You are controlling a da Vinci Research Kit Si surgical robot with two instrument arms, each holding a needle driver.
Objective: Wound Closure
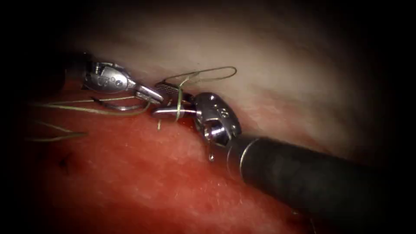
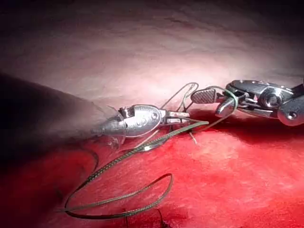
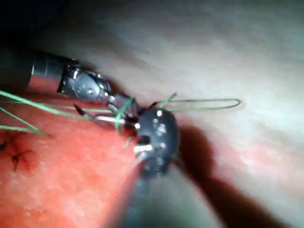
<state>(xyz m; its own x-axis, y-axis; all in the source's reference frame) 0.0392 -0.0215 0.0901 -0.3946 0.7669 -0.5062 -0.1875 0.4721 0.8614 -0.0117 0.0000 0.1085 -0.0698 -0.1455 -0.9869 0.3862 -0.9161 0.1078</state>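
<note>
The tissue [image 1: 130, 182] takes up most of the endoscope view: red and wet across the lower half, pale and drier across the upper right, with the cut [image 1: 190, 119] running along the line where the two meet. The surroundings fall off into darkness on every side.

The right tool [image 1: 167, 102] comes in from the lower right on a dark shaft, its jaws spread apart, one upper and one lower, with thread [image 1: 203, 74] wrapped over them. They grip nothing that I can make out. The left tool [image 1: 149, 95] enters from the upper left, and its jaws are closed. In the left wrist view they seem to pinch the needle [image 2: 142, 147], though I judge this rather than see it plainly.

The needle [image 1: 121, 106] sits at the left tool's closed jaws, left of centre; the left tool holds it, and I cannot tell whether its tip is in the tissue.

A thread loop lies on the pale tissue above the jaws, and long strands trail off to the left edge. A dark finished stitch [image 3: 16, 154] sits in the red tissue. So some closing looks done, and with thread around the right jaws, a knot seems to be in hand, not yet tightened or cut.
</note>
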